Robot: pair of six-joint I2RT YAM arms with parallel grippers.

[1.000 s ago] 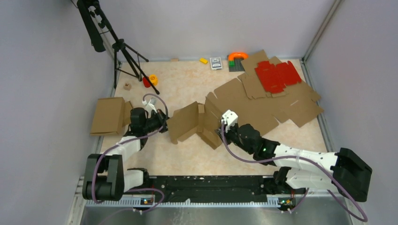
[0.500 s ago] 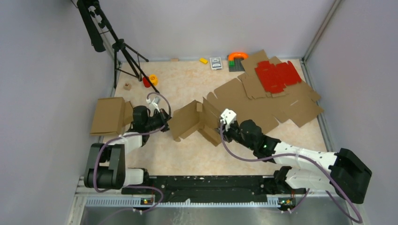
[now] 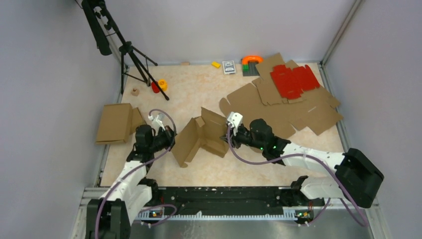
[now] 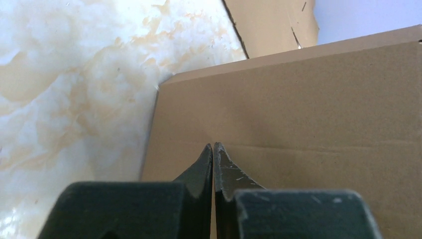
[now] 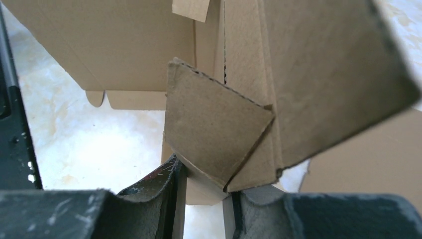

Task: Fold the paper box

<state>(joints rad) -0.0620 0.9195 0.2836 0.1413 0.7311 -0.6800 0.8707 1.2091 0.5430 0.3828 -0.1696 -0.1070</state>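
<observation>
- A closed brown carton point(image 3: 115, 123) is lying at the far left of the table point(image 3: 199, 92), with a black tripod point(image 3: 130, 52) standing behind it.
- My left pincer point(image 3: 169, 140) is sitting pressed together and holding nothing. Its wrist camera is showing the two fingers point(image 4: 201, 164) meeting at their tips, which the overhead view cannot resolve.
- Those tips are pointing at the plain outer panel of the paper box point(image 4: 298, 124); I cannot tell whether they are touching it.
- From above, the paper box point(image 3: 196, 139) is standing half-folded at the table's middle, between my two pincers, with its walls raised.
- My right pincer point(image 3: 228, 140) is pinching the box's right edge. Only its wrist camera is showing what lies between the jaws: a folded corner flap doubled over, with a perforated crease running up beside it.
- Flat cardboard sheets point(image 3: 298, 112) are lying at the right, with a red die-cut sheet point(image 3: 293, 79) on top.
- A small printed pack point(image 3: 228, 66) is sitting by the back wall; its lettering is too small to read.
</observation>
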